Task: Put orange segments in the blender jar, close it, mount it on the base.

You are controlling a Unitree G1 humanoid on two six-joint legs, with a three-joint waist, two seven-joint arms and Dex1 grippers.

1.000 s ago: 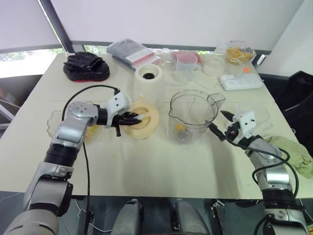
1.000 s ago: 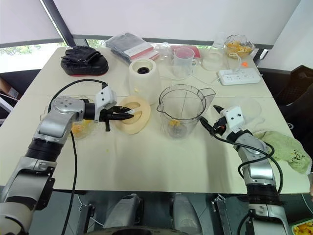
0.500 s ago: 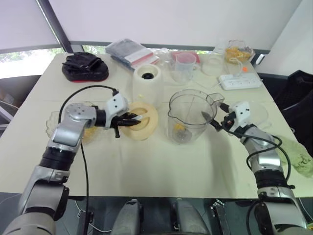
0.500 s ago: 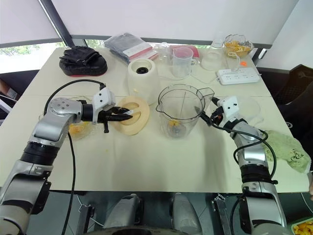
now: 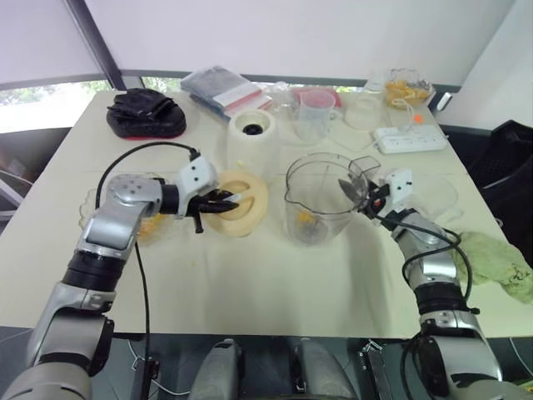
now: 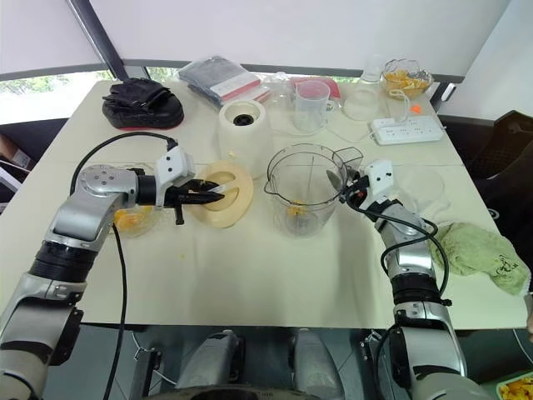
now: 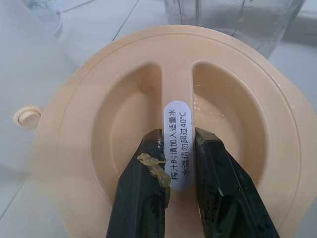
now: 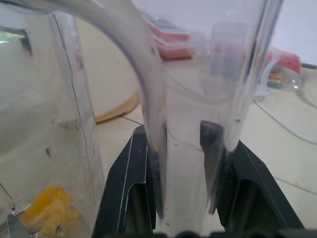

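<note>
Near the table's middle, toward its right edge, my right claw [image 5: 360, 197] has its two black fingers either side of the blender jar's [image 5: 321, 196] upright handle — narrowed round it, steadying the jar. My left claw [image 7: 171, 173] pinches the raised rib of the cream lid [image 5: 240, 202], which is held up off the table just left of the jar. An orange segment [image 8: 47, 210] sits on the jar's bottom. Judged next: the lid travels rightward onto the open rim; the base [image 5: 252, 137] waits behind, toward the far edge.

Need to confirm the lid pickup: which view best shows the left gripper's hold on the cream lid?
The left wrist view: both fingers of the left gripper pinch the labelled centre ridge of the cream lid. The head views show the lid held up beside the blender jar, with the contact hidden by the gripper.
</note>
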